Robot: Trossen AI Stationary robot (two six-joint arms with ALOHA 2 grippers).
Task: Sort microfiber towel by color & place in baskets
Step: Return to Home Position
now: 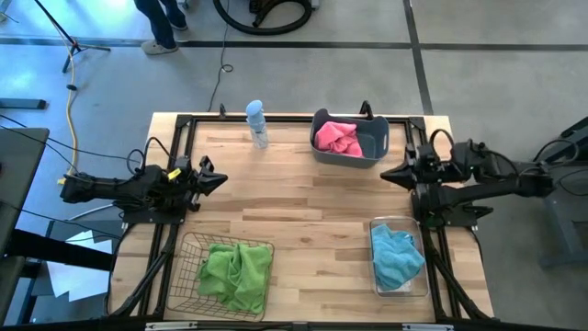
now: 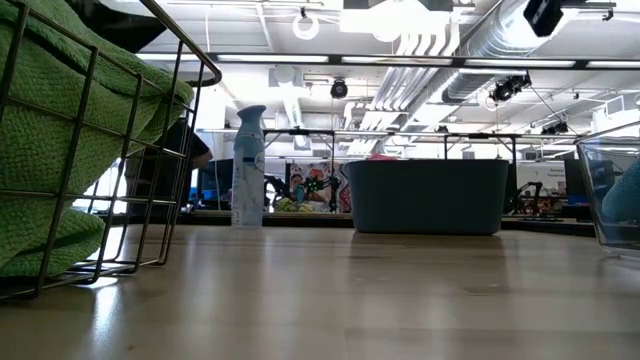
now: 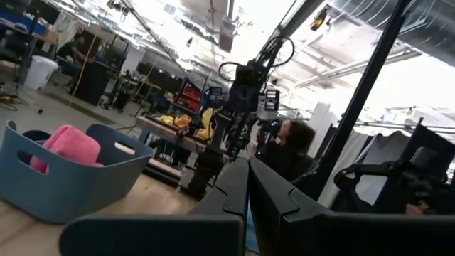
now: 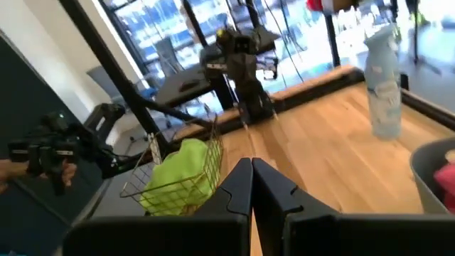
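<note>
At both sides of the worktop, the left arm and the right arm need only park gently, jaws closed on nothing, as the green towel, the pink towel and the blue towel lie in separate baskets.

Spray bottle, pale blue top, clear body, stands upright nr far edge of wood tabletop, left of centre. Beyond it on grey floor: a person's legs w/ pale shoes, black hoop partly cut off, yellow cable along left side. Low view: ceiling ducts & strip lights overhead.
</note>
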